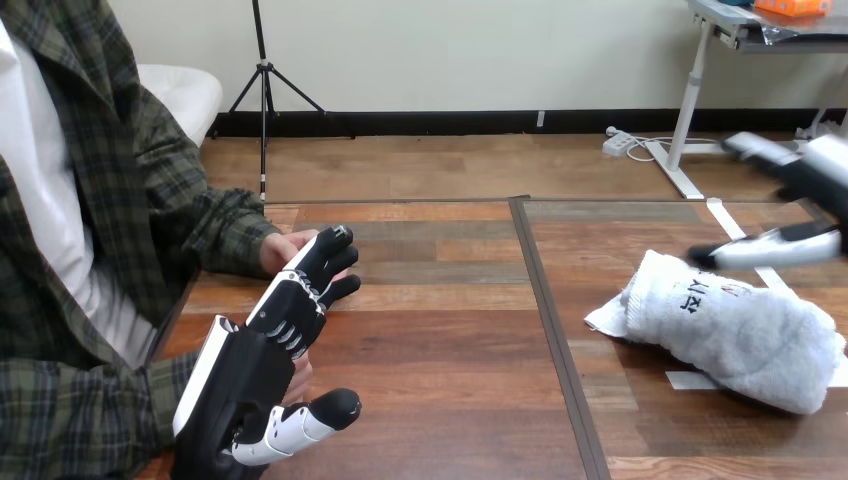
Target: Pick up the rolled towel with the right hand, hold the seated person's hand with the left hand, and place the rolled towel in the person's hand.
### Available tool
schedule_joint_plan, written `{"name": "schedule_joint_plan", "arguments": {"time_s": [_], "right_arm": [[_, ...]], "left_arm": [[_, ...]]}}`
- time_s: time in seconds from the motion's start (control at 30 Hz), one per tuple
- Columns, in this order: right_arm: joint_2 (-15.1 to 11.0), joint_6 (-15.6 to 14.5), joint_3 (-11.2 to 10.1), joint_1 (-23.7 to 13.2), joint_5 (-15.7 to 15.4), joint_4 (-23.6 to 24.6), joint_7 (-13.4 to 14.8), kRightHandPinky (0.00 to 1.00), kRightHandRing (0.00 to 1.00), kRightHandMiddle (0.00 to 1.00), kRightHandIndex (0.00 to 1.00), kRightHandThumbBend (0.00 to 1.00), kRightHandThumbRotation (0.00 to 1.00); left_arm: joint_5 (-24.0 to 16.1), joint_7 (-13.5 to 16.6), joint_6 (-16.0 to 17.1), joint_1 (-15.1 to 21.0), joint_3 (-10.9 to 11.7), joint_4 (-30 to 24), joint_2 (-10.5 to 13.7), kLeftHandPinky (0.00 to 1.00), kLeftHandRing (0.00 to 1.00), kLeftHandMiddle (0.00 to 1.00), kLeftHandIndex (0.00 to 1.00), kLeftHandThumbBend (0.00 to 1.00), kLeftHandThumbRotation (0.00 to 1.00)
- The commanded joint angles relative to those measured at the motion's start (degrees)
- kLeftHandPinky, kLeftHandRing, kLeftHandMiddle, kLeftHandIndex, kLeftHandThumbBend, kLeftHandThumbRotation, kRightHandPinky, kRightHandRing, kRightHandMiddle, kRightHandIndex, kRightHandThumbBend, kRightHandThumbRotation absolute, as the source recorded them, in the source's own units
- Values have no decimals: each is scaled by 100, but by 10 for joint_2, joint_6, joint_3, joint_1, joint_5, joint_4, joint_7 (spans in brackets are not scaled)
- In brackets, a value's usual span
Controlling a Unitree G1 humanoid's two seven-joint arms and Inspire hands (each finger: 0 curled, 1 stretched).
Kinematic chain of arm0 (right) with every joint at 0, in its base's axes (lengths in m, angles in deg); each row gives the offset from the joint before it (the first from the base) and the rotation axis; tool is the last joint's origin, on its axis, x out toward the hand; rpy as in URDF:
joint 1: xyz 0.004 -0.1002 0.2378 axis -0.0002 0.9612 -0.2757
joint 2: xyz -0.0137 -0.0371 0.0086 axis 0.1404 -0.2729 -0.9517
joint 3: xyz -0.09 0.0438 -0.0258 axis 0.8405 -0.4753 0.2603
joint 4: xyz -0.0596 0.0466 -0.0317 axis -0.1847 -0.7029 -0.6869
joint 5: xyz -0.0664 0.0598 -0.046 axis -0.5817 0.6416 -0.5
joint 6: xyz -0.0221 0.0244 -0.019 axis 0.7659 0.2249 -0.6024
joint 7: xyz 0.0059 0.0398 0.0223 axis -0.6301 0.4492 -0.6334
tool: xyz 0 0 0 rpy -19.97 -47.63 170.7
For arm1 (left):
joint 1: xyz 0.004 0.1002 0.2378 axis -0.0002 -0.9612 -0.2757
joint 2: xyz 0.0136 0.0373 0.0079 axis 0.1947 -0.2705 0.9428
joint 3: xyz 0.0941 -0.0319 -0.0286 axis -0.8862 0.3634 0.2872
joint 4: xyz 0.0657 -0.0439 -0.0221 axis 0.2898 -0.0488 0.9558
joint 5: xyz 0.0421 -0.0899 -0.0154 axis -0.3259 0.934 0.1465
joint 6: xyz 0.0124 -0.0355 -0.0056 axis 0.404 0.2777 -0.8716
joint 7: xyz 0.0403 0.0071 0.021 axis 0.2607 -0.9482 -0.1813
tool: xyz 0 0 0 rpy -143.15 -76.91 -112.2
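Head view, nearest first: the robot's left hand (285,320) is held up in the air at the left of the counter (450,350). Its fingers are stretched out almost straight and its thumb is splayed off to the near side. It pinches nothing that I can see. The person's hand (283,250) shows just beyond and beside those fingers, touching them or very nearly. A little more of the person shows in the gap by the thumb. The robot has no real hold here. To my eye the left hand is idle, held still in the air alongside the person's hands.

Further over, on the right half of the counter and well apart from both of those hands, the rolled towel (730,330) rests on its side, loosely rolled and pale grey, with a flap trailing at its left end. It sits across a strip of white tape (690,380), probably a marked starting spot.

Farthest, the right hand (812,178) hangs over the towel's far end. Its fingers are spread wide and one tip is close above the cloth. It holds nothing. I judge this to be the reach for the pick-up, and the soft roll may slump if it is taken by one end.
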State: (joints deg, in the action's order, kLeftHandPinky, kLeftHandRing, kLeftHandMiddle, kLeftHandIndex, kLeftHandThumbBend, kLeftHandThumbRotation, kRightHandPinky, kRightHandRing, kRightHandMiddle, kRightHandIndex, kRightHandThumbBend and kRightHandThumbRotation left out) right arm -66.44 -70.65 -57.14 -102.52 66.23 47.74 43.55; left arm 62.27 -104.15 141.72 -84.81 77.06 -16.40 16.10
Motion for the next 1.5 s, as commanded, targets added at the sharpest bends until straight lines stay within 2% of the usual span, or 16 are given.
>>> {"name": "schedule_joint_plan", "arguments": {"time_s": [0.0, 0.07, 0.2, 0.37, 0.57, 0.67, 0.87, 1.07, 1.27, 1.3, 1.47], "right_arm": [[-15, -6, 2, -26, -15, -6, 6, 90, 100, 100, 100, 100, 53], [-16, 1, 4, -27, -20, -18, 12, 91, 100, 100, 100, 100, 53], [-14, -20, 11, -31, -32, -33, 13, 91, 100, 100, 100, 100, 55], [-9, -25, 17, -33, -41, -53, 15, 90, 100, 100, 100, 100, 54], [3, -26, 41, -45, -63, -93, 22, 89, 100, 100, 100, 100, 55], [8, -41, 51, -51, -74, -100, 20, 89, 100, 100, 100, 100, 54], [29, -47, 72, -69, -79, -146, 17, 88, 100, 100, 100, 100, 53], [50, -26, 99, -91, -94, -207, 32, 84, 100, 100, 100, 100, 52], [69, -32, 129, -112, -113, -245, 27, 78, 100, 100, 100, 100, 52], [79, -40, 137, -121, -118, -264, 25, 77, 100, 100, 100, 100, 52], [105, -50, 156, -145, -130, -310, 31, 81, 100, 100, 100, 98, 49]], "left_arm": [[5, -1, 1, 33, 1, -10, -1, 88, 93, 94, 91, 100, 59], [5, -1, 2, 33, 1, -10, -1, 88, 93, 94, 91, 100, 59], [6, -2, 1, 33, 2, -10, 0, 88, 93, 94, 91, 100, 60], [8, -2, 0, 33, 3, -12, 0, 88, 93, 94, 90, 100, 60], [8, -1, -5, 30, 3, -17, 2, 87, 92, 93, 90, 100, 60], [9, -1, -6, 29, 4, -18, 2, 87, 92, 93, 90, 100, 60], [8, 0, -7, 27, 5, -22, 2, 87, 92, 93, 90, 100, 60], [21, -10, -9, 26, 2, -25, 3, 87, 92, 93, 90, 100, 60], [21, -13, -8, 24, 3, -27, 2, 87, 92, 93, 90, 100, 59], [20, -12, -8, 23, 3, -28, 2, 88, 92, 93, 90, 100, 59], [20, -11, -9, 19, 3, -33, 1, 87, 92, 93, 90, 100, 59]]}}
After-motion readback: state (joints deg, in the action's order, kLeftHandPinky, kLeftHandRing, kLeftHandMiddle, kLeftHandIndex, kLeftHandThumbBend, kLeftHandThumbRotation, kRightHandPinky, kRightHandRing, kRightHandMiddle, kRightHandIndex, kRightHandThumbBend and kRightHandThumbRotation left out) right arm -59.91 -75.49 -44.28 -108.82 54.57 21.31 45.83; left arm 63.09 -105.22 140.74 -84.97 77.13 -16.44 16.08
